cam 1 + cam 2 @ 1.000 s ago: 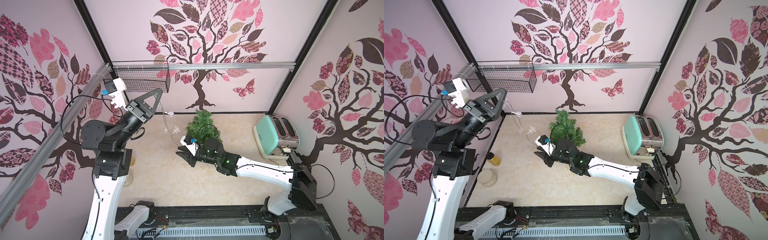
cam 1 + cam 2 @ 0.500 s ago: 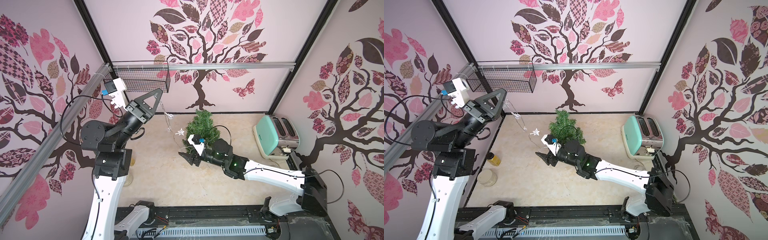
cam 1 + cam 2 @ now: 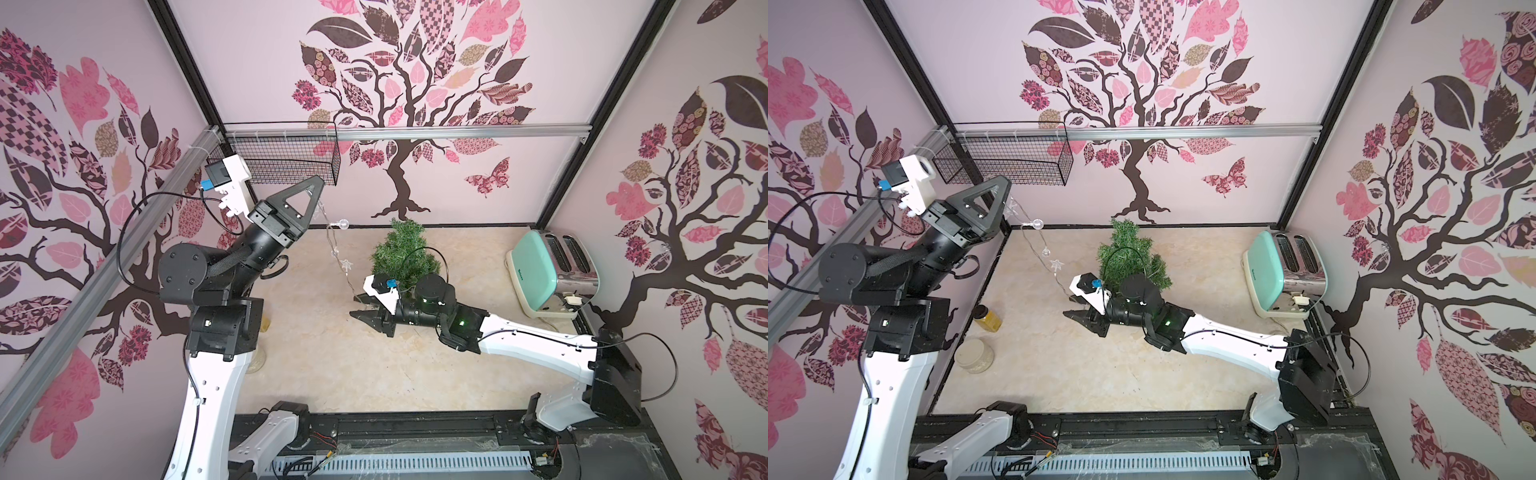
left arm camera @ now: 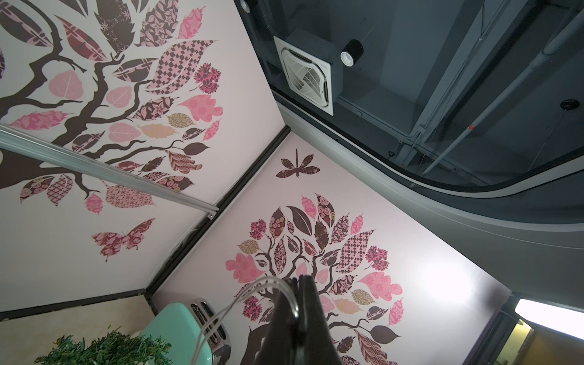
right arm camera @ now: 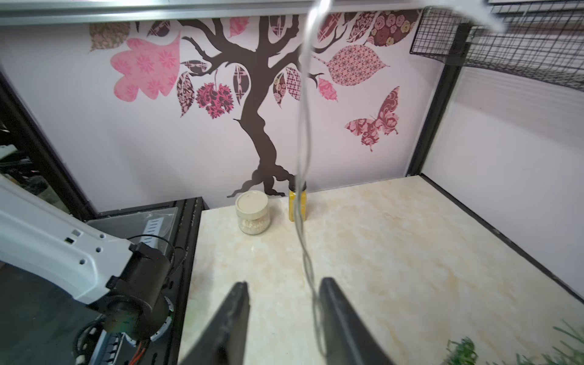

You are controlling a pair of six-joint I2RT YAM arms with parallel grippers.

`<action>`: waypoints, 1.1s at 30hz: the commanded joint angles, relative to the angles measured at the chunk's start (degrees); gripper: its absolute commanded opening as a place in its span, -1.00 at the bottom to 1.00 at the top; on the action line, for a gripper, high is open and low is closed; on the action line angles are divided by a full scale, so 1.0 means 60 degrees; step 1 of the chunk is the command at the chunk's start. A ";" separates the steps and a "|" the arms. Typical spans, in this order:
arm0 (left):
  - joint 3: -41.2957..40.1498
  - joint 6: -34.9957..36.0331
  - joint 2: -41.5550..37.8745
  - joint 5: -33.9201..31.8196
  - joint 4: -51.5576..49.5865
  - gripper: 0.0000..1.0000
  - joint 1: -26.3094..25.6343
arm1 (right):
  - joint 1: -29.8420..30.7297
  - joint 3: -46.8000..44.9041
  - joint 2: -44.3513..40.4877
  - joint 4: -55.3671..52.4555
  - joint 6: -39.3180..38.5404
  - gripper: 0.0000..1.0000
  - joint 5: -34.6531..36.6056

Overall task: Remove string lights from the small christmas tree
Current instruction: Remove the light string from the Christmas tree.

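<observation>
Closest to me, well above the table [image 3: 332, 365], my right gripper [image 5: 283, 284] has its jaws spread, and the string lights [image 5: 305, 126] run down between them, close to one finger; I cannot tell whether the wire touches it, and nothing is pinched there. Just behind that gripper stands the small christmas tree [image 3: 405, 253], upright; whether any of the wire is caught in its needles I cannot make out. From there the strand climbs slack through the air, past a star bulb [image 3: 345, 263] and a round bulb [image 3: 343, 224], up to my left gripper [image 4: 300, 279], raised high near the wire basket [image 3: 286, 162] with its jaws pressed together on a loop of the wire. I judge this strand as nearly weightless, limp and slick, so it will slide through a loose pinch, and the little bulbs look brittle and ready to snag on branches. The tree seems light enough to tip if I tug. I would take bare wire between bulbs, close to the tree.
</observation>
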 commanded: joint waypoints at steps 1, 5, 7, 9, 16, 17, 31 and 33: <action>0.0009 0.0093 -0.0134 0.0080 0.0143 -1.00 -0.0019 | -0.0003 0.0164 -0.0102 0.0110 0.0079 -0.47 -0.0448; 0.0038 0.0095 -0.0124 0.0062 0.0156 -1.00 -0.0020 | -0.0001 0.0115 -0.0126 0.0294 0.0263 -0.73 -0.0365; 0.0046 0.0143 -0.0137 0.0054 0.0111 -1.00 -0.0024 | -0.0001 0.0073 -0.0218 0.0255 0.0291 -0.82 -0.0145; 0.0068 0.0248 -0.0153 0.0018 0.0023 -1.00 -0.0023 | 0.0003 -0.0011 -0.0401 0.0193 0.0277 -0.95 0.0190; 0.0443 0.0548 0.0287 0.0317 -0.0076 -1.00 -0.0017 | -0.0247 -0.0251 -0.1524 -0.0293 0.0209 -1.00 0.1316; 0.0513 0.0553 0.0371 0.0375 -0.0062 -1.00 -0.0024 | -0.0301 -0.0219 -0.1686 -0.0364 0.0218 -1.00 0.1425; 0.2381 0.1500 0.2298 0.0508 -0.0337 -1.00 -0.0920 | -0.2083 0.0294 -0.3288 -0.0886 0.0019 -1.00 0.2391; 0.2682 0.1643 0.2573 0.0426 -0.0428 -1.00 -0.1132 | -0.2311 0.0567 -0.3332 -0.0964 -0.0089 -1.00 0.2526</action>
